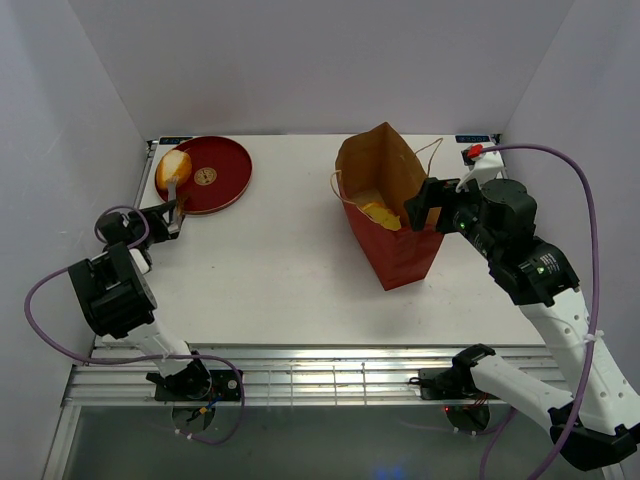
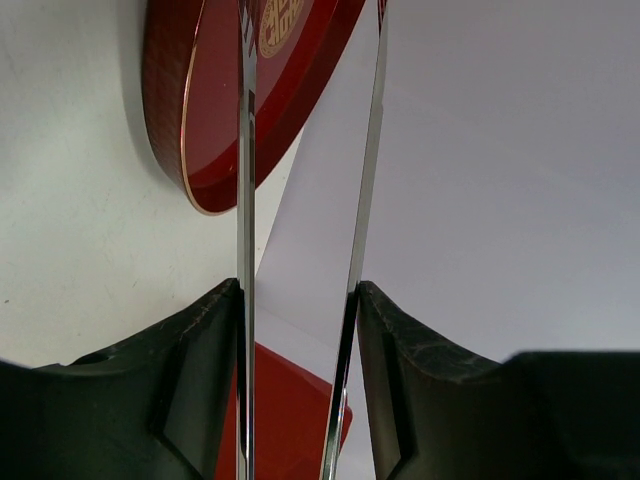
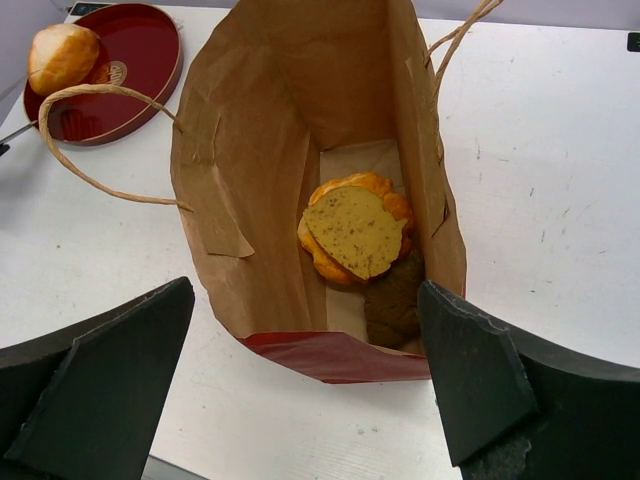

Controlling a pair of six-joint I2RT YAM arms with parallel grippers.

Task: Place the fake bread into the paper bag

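Observation:
The golden oval roll lies on the left part of the round red plate; it also shows in the right wrist view. The paper bag stands open. Inside it lie the yellow-brown piece on the orange ridged bun, and the dark brown piece. My left gripper holds metal tongs, whose blades stand apart and point at the plate's near rim, just short of the roll. My right gripper is open and empty over the bag's near right edge.
The plate sits at the far left of the white table. The bag's string handles hang out on both sides. White walls close in the left, back and right. A red cable plug is at my right wrist.

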